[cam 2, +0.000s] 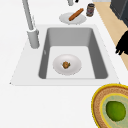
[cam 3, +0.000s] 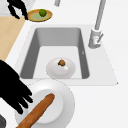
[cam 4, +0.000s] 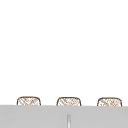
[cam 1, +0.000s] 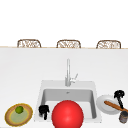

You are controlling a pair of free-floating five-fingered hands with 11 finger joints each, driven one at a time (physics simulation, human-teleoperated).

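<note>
The baguette [cam 1: 115,106] lies across the white plate [cam 1: 103,103] on the counter [cam 1: 25,70] at the lower right of the front view. Its long axis runs on a slant there, one end near the plate's middle and the other past the rim toward the lower right, close to the dark jar [cam 1: 123,117]. In the right side view the baguette [cam 3: 37,111] runs from the plate's [cam 3: 62,100] centre down toward the lower left corner of the frame; in the left side view it sits small at the top, slanting up to the right on the plate [cam 2: 65,18], with the jar [cam 2: 90,9] just to its right.

My right hand [cam 1: 119,95] hangs just above and behind the baguette in the front view, fingers hanging down toward it, loosely apart and holding nothing. In the right side view my right hand [cam 3: 11,91] is large at the left edge, fingertips spread beside the baguette over the plate's rim; I cannot tell whether they touch it.

My left hand [cam 1: 44,110] floats at the sink's [cam 1: 41,87] front left corner, fingers relaxed downward, empty.

The front view hides the basin behind a big red ball [cam 1: 67,114]; the side views instead show a white bowl [cam 2: 75,65] on the sink floor with a small brown morsel [cam 2: 66,65] in it. The woven plate [cam 1: 10,117] with a lime [cam 1: 19,109] sits lower left. The upper view shows three wicker chair backs [cam 4: 68,101] and the tip of the faucet [cam 4: 68,120].
</note>
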